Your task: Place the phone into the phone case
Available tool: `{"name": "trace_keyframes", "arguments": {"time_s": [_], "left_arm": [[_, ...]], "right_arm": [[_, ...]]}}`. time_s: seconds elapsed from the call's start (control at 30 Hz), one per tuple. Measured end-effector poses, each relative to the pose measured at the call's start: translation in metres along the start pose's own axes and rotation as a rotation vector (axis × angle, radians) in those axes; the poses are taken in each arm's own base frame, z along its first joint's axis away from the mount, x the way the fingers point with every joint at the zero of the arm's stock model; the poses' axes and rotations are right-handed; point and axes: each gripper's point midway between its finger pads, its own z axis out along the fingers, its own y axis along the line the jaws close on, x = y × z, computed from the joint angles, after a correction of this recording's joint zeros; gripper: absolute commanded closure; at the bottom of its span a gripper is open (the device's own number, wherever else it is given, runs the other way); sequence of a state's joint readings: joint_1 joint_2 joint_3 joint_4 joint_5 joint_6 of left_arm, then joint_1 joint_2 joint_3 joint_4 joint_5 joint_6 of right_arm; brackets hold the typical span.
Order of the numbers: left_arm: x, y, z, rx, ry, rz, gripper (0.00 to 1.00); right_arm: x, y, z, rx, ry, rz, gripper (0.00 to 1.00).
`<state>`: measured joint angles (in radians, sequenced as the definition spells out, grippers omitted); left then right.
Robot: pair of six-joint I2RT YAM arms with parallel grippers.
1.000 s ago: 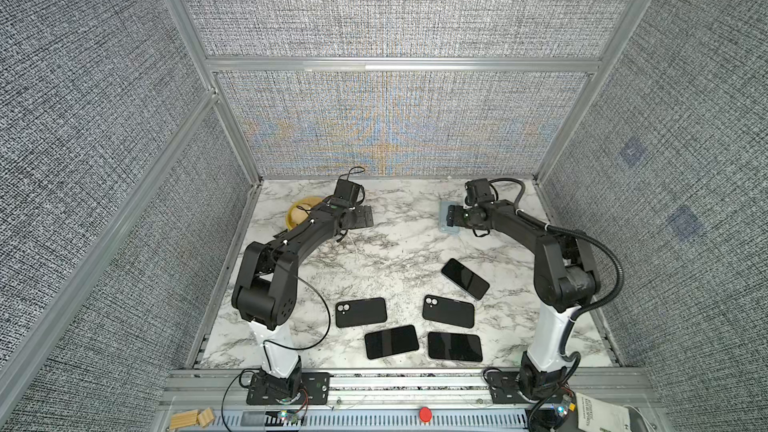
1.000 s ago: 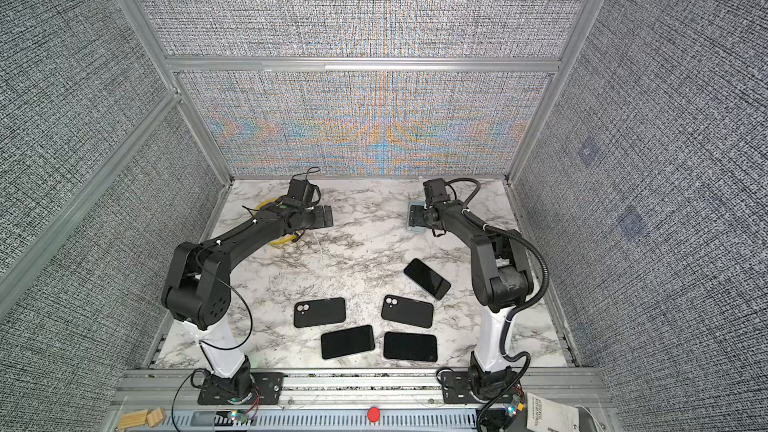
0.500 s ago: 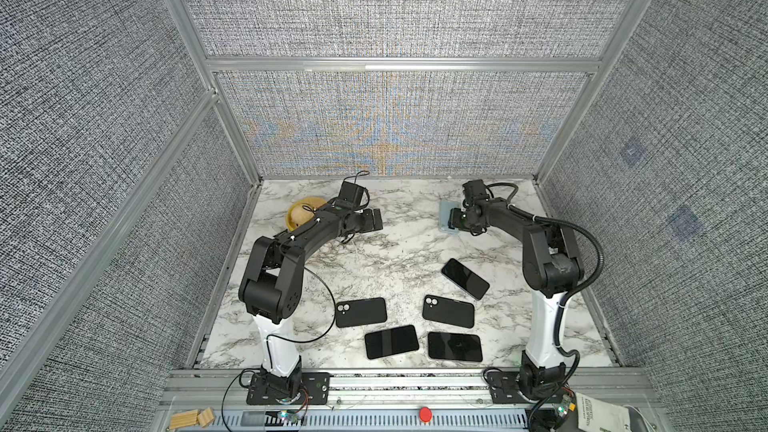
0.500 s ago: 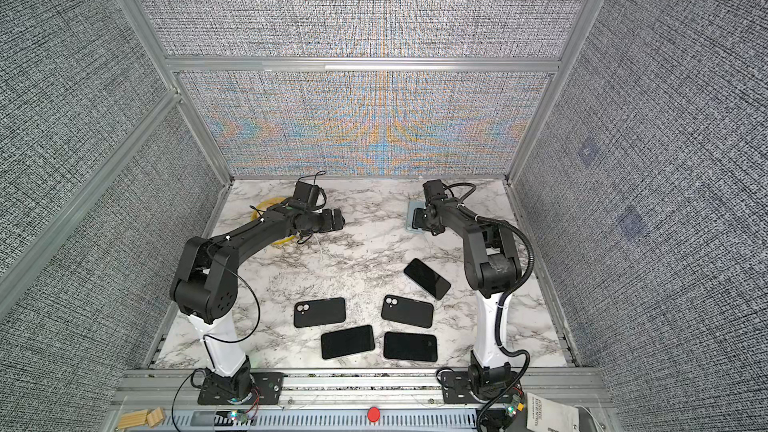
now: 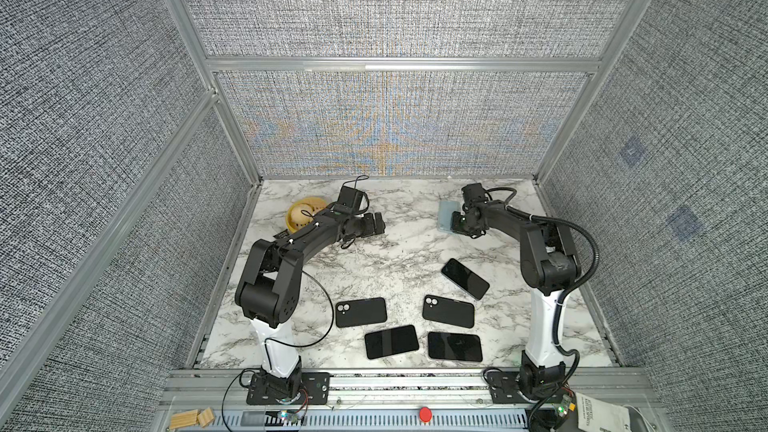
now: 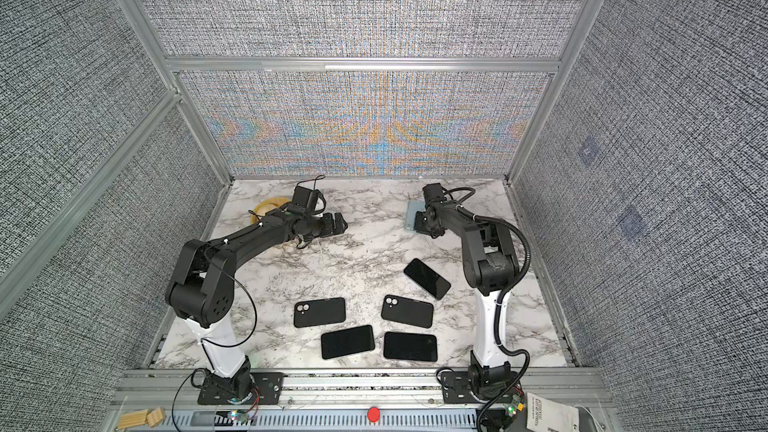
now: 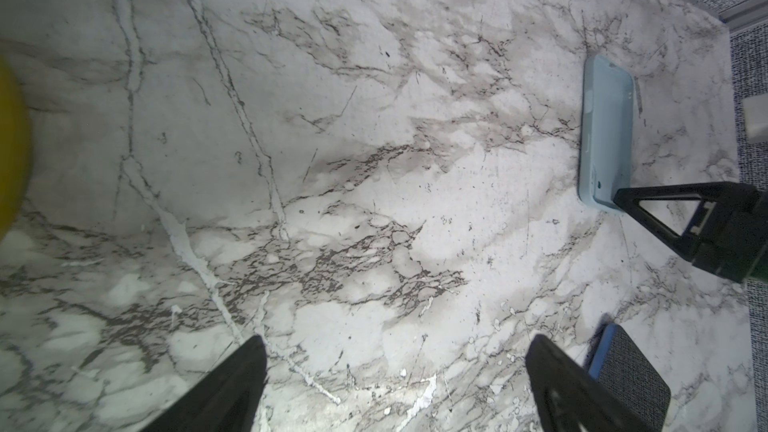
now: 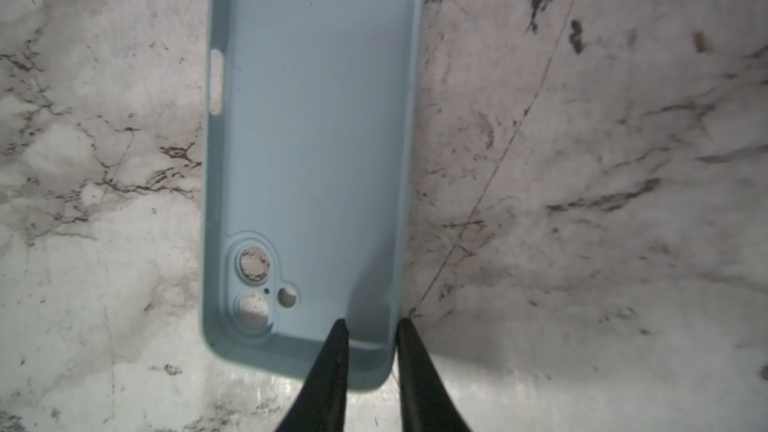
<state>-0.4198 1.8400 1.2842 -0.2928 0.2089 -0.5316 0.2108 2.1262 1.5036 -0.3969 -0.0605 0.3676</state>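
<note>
The light-blue phone case [image 8: 316, 118] lies open side up at the back right of the marble table, seen in both top views [image 5: 446, 211] [image 6: 411, 218]. My right gripper [image 8: 370, 322] is down at its camera-hole end, one finger inside and one outside, closed narrow on the side wall at the corner. Several black phones lie near the front; the nearest to the case is a screen-up phone [image 5: 464, 278]. My left gripper [image 7: 397, 342] hangs wide open over bare marble at the back left [image 5: 380, 222], holding nothing.
A yellow bowl [image 5: 301, 213] sits behind the left arm at the back left. Two black phone cases, back side up, and two screen-up phones [image 5: 390, 341] [image 5: 454, 345] lie at the front centre. Mesh walls enclose the table.
The right jaws have closed from wide to narrow on the case's wall, and that gripper has lowered toward the table. The left gripper has swung a little toward the table's middle.
</note>
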Motion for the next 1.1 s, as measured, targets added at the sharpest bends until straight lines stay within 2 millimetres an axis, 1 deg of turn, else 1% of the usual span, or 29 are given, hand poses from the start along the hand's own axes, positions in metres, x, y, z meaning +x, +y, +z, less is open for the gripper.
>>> {"name": "trace_keyframes", "arguments": {"time_s": [0.1,0.2,0.43,0.57,0.7,0.77,0.83,0.9,0.97,1.1], "left_arm": [[0.004,0.001,-0.004,0.005,-0.007,-0.013,0.02],[0.006,0.001,-0.008,0.012,-0.020,-0.018,0.02],[0.010,0.000,-0.006,0.031,-0.026,-0.035,0.02],[0.014,-0.001,-0.007,0.044,-0.019,-0.041,0.02],[0.016,-0.001,-0.009,0.052,-0.022,-0.051,0.02],[0.018,-0.002,-0.011,0.060,-0.027,-0.054,0.02],[0.020,-0.002,-0.013,0.065,-0.032,-0.054,0.02],[0.023,0.000,-0.013,0.067,-0.033,-0.060,0.02],[0.027,0.001,-0.013,0.068,-0.027,-0.062,0.02],[0.034,0.003,-0.013,0.076,-0.016,-0.080,0.02]], "right_arm": [[0.005,0.008,0.000,-0.008,0.003,0.002,0.88],[0.013,0.019,-0.002,-0.017,0.011,0.017,0.92],[0.042,0.055,-0.003,-0.030,0.002,0.094,0.92],[0.060,0.084,-0.005,-0.069,-0.003,0.127,0.92],[0.082,0.103,-0.014,-0.083,0.014,0.134,0.92],[0.090,0.111,-0.021,-0.092,0.014,0.131,0.89],[0.096,0.121,-0.029,-0.105,0.008,0.122,0.83],[0.100,0.127,-0.032,-0.114,0.007,0.114,0.79],[0.103,0.129,-0.030,-0.119,0.012,0.108,0.78],[0.109,0.125,-0.020,-0.147,0.043,0.101,0.72]]}}
